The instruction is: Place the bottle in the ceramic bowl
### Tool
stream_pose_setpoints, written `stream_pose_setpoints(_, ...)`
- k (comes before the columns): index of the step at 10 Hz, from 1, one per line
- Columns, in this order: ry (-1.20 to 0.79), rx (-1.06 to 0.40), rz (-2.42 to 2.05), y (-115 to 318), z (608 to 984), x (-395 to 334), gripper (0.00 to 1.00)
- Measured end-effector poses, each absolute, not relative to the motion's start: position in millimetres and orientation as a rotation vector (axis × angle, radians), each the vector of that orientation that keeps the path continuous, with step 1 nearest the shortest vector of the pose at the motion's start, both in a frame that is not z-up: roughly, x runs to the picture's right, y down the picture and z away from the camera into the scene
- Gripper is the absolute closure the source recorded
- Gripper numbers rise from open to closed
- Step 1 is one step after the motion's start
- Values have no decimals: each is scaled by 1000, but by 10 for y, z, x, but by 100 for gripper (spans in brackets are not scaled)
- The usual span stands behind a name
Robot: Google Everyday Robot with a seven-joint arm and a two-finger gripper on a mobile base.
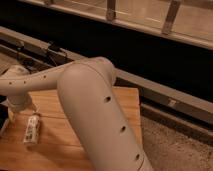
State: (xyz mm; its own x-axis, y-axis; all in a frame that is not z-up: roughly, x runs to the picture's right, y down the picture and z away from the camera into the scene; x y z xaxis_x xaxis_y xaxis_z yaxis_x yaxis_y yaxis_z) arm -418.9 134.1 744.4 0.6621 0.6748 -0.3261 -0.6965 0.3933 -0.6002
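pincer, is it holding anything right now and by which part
Not the bottle, which lies flat on the wooden table beside the pincer at the left edge. The pincer is mostly hidden, so anything else cannot be told.

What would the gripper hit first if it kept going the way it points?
Probably the wooden table. The gripper, at the picture's left edge, seems to point down, just left of the bottle; depth is unclear.
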Motion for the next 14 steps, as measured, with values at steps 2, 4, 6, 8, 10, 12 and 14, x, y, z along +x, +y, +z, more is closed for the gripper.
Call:
stream_pose_setpoints(2, 35, -793, 880, 1467, 7568, -4092, 35)
stream_pose_setpoints(4, 19, -818, 898, 1540, 7663, -4049, 35)
stream_pose_setpoints(6, 17, -832, 874, 1619, 7691, -4136, 35)
stream_pose_setpoints(8, 17, -850, 837, 1719, 7725, -4298, 35)
stream_pose_setpoints(10, 19, -854, 838, 1728, 7756, -4304, 35)
stream_pose_setpoints(12, 18, -854, 837, 1731, 7751, -4314, 35)
stream_pose_setpoints(14, 19, -852, 836, 1727, 7751, -4314, 35)
